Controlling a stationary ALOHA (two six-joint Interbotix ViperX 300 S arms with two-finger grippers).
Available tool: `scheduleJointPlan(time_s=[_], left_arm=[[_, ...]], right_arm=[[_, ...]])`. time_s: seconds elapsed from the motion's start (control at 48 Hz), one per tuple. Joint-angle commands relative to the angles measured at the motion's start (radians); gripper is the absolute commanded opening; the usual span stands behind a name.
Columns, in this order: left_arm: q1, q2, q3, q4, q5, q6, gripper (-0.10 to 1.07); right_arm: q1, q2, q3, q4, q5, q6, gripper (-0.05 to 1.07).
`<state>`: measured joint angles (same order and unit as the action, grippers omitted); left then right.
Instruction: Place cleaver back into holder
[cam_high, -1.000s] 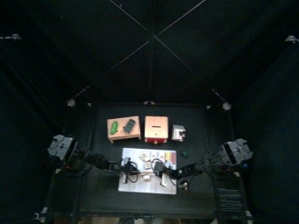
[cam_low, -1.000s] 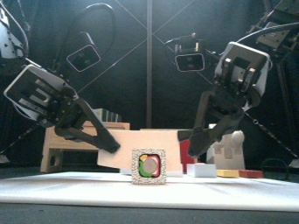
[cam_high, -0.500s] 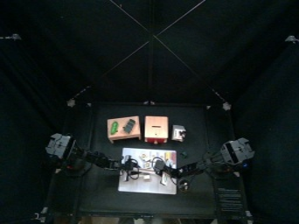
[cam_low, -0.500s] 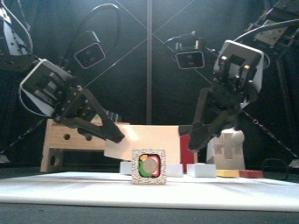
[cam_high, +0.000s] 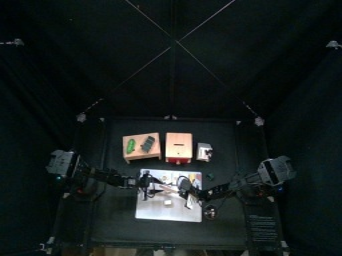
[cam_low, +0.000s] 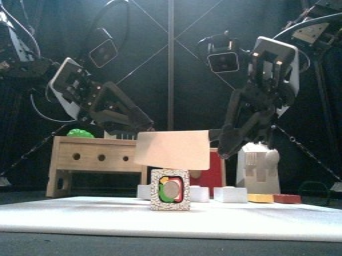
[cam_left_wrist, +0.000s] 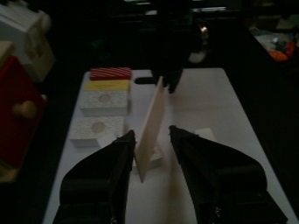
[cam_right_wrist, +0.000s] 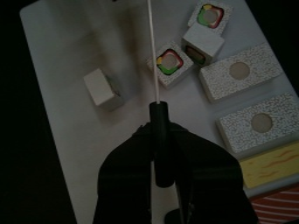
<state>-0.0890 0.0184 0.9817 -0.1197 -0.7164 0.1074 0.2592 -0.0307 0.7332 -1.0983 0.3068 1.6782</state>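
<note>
Right claw (cam_right_wrist: 156, 131) is closed on the cleaver (cam_low: 174, 150), its two jaws pinching the short dark handle, so the tool hangs in the air over the white mat (cam_high: 150, 198), lower middle of the top view. In the right wrist view the blade shows edge-on as a thin pale line running up from the jaws towards the frame's top. In the front view it shows flat, a pale rectangle at mid-frame. Left claw (cam_left_wrist: 151, 133) stands wide open with one jaw on either side of the blade and holds nothing; whether a jaw touches the blade I cannot tell.

The holder (cam_high: 178, 146), a whitish block, sits just right of the middle of the top view, above the mat and apart from the cleaver.

As a judgement, the cleaver looks light, thin and stiff, so weight should be no trouble. The smooth flat blade is probably slippery and offers little to press on. The handle is the sound place to hold, leaving the blade free to enter the slot. A pinch on so narrow a handle may let the blade swing, so it should be lined up with the slot before lowering. Small toy food blocks (cam_right_wrist: 208, 19) lie on the mat below.
</note>
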Motion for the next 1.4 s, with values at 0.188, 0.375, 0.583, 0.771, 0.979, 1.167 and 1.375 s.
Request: scheduleJointPlan(time_s=[0.188,0.375,0.583,0.771,0.979,1.167,1.375], left_arm=[[0.117,-0.048,0.032,0.035,-0.040,0.000,0.77],[0.150,-0.064,0.037,0.069,-0.041,0.002,0.77],[0.172,-0.100,0.038,0.081,-0.048,0.000,0.77],[0.183,-0.126,0.038,0.089,-0.048,0.002,0.77],[0.184,-0.133,0.040,0.124,-0.048,0.000,0.77],[0.186,-0.132,0.040,0.141,-0.048,0.002,0.77],[0.192,-0.132,0.040,0.149,-0.048,0.002,0.77]], right_arm=[[-0.003,-0.115,0.020,0.052,0.000,0.002,0.32],[-0.017,-0.206,0.021,0.233,0.069,-0.002,0.32],[-0.026,-0.336,-0.006,0.382,0.259,-0.003,0.32],[-0.040,-0.443,-0.055,0.471,0.463,-0.006,0.31],[-0.071,-0.522,-0.152,0.520,0.709,-0.008,0.32],[-0.141,-0.522,-0.284,0.638,0.885,-0.179,0.32],[-0.336,-0.514,-0.310,0.879,0.879,-0.321,0.32]])
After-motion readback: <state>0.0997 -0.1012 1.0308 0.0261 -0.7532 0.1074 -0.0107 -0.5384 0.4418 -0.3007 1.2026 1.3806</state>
